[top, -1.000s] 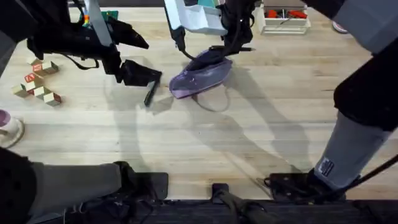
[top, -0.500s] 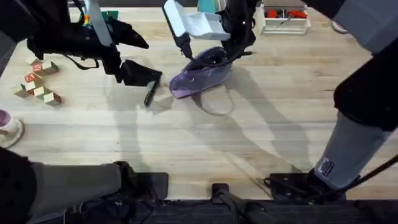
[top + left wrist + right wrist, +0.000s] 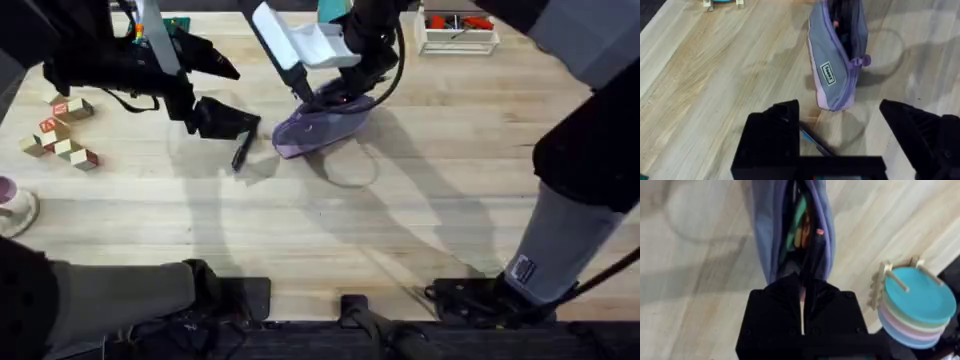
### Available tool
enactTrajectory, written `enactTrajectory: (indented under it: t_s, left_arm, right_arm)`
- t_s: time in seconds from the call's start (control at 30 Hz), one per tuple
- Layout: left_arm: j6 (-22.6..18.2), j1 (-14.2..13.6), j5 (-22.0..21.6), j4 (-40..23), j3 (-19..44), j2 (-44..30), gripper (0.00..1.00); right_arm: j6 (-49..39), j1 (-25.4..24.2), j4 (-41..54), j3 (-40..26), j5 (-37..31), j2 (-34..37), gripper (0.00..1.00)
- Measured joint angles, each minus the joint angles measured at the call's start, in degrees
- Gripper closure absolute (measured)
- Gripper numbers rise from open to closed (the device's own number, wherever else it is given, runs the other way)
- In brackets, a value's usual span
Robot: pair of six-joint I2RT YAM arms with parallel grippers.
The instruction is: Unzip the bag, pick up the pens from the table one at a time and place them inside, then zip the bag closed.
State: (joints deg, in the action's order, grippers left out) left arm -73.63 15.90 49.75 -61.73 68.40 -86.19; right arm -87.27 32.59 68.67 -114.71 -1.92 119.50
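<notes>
My right gripper (image 3: 802,297) sits directly over the open mouth of the bag (image 3: 765,235). Fingers pressed nearly together, thin pale slit between them, clamped on a black pen (image 3: 812,255). The pen's far end reaches down into the bag opening ahead of the fingertips. Green and orange items show inside the pouch next to it.

From overhead, the right gripper (image 3: 335,92) is at the far end of the bag (image 3: 318,124), which lies on the table (image 3: 400,220) with the zipper side up and gaping.

My left gripper (image 3: 840,145) hangs just short of the bag's near end, fingers spread wide, nothing between them. The bag (image 3: 832,70) lies ahead of it, small label patch on its side, zipper pull hanging off the open edge. A second pen (image 3: 812,140) lies on the table just under and between the left fingers; overhead it shows as a dark stick (image 3: 241,152) just below the left gripper (image 3: 222,118), beside the bag.

Stack of coloured plates (image 3: 912,307) in a rack off to one side of the right gripper.
</notes>
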Motion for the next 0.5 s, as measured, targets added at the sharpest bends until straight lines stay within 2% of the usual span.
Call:
enactTrajectory:
  t_s: [0.5]
  left_arm:
    - [0.00, 0.00, -0.01, 0.00, 0.00, 0.00, 0.007]
  right_arm:
    - [-4.63, 0.92, -1.46, 6.49, 6.55, 0.00, 0.970]
